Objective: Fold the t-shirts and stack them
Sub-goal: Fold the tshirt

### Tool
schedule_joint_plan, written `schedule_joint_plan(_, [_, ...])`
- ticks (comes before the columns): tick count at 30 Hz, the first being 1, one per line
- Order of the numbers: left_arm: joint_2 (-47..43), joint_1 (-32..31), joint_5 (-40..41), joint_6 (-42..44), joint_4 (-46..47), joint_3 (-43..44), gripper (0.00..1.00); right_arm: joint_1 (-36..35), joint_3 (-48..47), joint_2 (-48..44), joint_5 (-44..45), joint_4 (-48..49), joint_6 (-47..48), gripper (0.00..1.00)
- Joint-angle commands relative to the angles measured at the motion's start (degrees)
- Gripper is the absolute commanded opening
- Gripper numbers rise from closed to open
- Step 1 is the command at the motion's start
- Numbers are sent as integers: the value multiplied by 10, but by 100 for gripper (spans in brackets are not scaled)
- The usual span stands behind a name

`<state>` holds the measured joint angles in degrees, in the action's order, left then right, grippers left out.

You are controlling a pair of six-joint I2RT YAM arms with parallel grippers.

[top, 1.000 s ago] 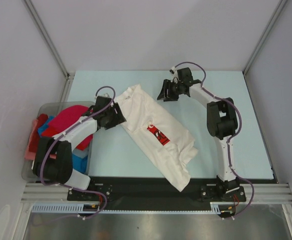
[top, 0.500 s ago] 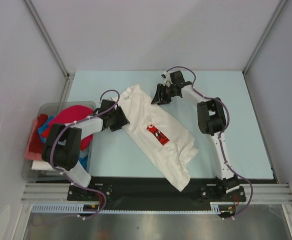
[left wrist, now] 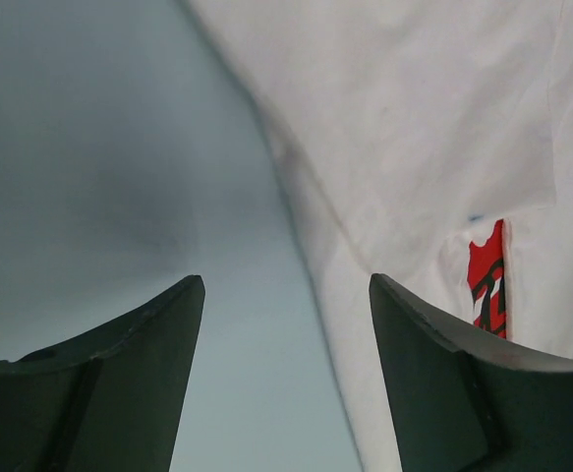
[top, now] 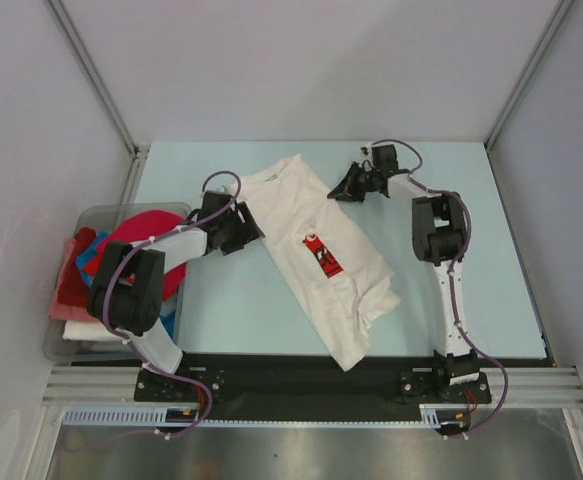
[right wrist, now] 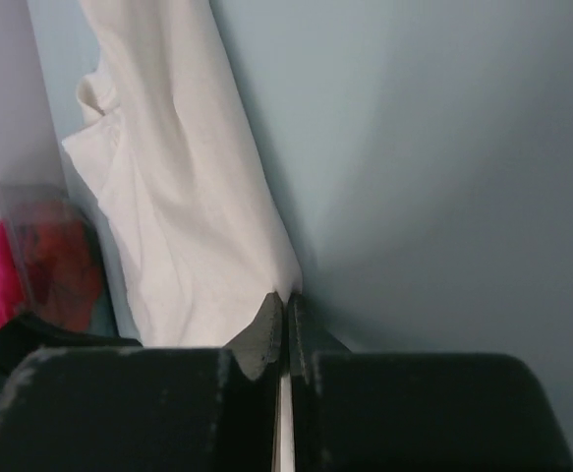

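The right claw is pressed shut, pinching the white t-shirt by its edge. It has tugged the top to the right, so the shirt lies straighter on the table, ready for folding. The left claw is spread wide over the other edge.

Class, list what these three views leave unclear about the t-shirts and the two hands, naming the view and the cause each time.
- top view: the left arm covers part of the piled t-shirts in the bin, so no count.
- red print on the white t-shirt: script too small from the top; a fold cuts it in the left wrist view.
- right wrist view: the shut fingers of the right hand hide how much cloth they pinch.
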<state>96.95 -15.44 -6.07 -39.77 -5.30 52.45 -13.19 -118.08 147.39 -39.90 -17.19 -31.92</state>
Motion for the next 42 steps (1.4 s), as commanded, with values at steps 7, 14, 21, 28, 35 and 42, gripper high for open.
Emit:
schedule_joint_plan(7, [-50,-24,-28,36,-16,49,75,123,278,-169,141,228,-138,20])
schedule_joint_plan(14, [-83,-87,-34,50,-50,44,74,117,377,-254,159,205,-100,52])
schedule_joint_plan(21, [-100,-178,-51,3,-16,-15,72,110,503,-393,240,94,-20,53])
schedule_joint_plan(28, [-78,-227,-59,-22,14,-38,69,104,654,-510,293,37,1,57])
schedule_joint_plan(35, [-73,-267,-72,-42,48,-67,66,50,734,-589,364,-33,-29,56])
schedule_joint_plan(42, [13,-268,-105,-47,82,-45,63,-43,811,-666,380,-22,-106,56])
